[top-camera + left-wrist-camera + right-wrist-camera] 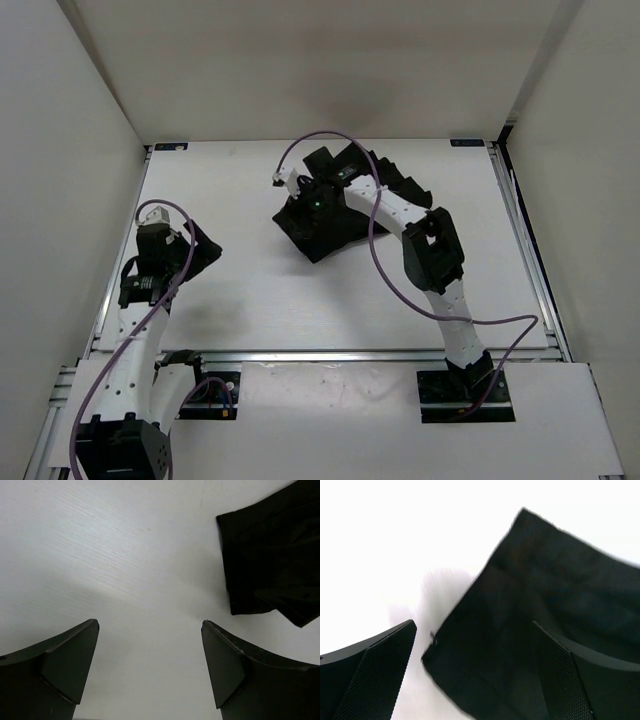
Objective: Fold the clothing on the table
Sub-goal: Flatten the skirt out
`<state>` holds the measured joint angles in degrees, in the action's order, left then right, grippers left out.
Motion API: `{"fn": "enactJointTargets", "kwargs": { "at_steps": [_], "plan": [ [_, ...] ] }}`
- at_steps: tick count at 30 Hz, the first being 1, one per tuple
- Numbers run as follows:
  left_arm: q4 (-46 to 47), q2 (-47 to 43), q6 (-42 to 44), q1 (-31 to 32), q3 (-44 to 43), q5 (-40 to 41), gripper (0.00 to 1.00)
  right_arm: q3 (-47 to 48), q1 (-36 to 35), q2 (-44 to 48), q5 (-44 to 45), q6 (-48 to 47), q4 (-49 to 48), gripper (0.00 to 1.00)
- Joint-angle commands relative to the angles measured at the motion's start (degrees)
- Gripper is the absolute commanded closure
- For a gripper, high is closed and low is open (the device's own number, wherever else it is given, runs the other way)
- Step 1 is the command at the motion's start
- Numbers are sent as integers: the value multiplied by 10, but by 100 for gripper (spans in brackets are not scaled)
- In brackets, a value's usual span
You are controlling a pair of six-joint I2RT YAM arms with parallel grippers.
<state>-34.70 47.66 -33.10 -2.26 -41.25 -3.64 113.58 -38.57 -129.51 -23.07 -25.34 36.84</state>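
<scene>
- My right gripper (pixel 474 625) hangs above the clothing (pixel 325 240), which lies bunched toward the far middle of the table (pixel 250 290). Its fingers are spread wide and hold nothing.
- The left gripper (pixel 150 625) is also wide and empty, above bare tabletop beside the garment's edge.
- Risk: closing here could pinch several layers (black on black is hard to read) and drag the whole heap.

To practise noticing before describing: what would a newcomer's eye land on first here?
The black clothing bunched at the far middle of the white table stands out first, the right arm bent over it. The right gripper hangs open above a cloth corner; the left gripper, also open, is over bare table to the garment's left.
</scene>
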Motion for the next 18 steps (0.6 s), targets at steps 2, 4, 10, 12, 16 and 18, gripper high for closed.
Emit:
{"fn": "enactJointTargets", "kwargs": {
  "at_steps": [2,4,10,12,16,18],
  "plan": [
    [-52,-13,49,-14,5,-44,6,26,-23,-25,26,-38,-50,0],
    [-61,-10,50,-9,3,-45,6,14,-35,-28,63,-31,-87,1],
    [-80,-20,69,-1,1,-51,6,8,-58,-54,115,-19,-128,1],
    [-87,-26,80,-10,3,-58,7,1,-70,-58,164,-11,-162,5],
    [-97,-35,95,-24,5,-66,5,-5,-79,-72,263,-36,-232,9],
    [-100,-35,98,-23,2,-60,5,-12,-85,-79,290,-52,-251,15]
  ]
}}
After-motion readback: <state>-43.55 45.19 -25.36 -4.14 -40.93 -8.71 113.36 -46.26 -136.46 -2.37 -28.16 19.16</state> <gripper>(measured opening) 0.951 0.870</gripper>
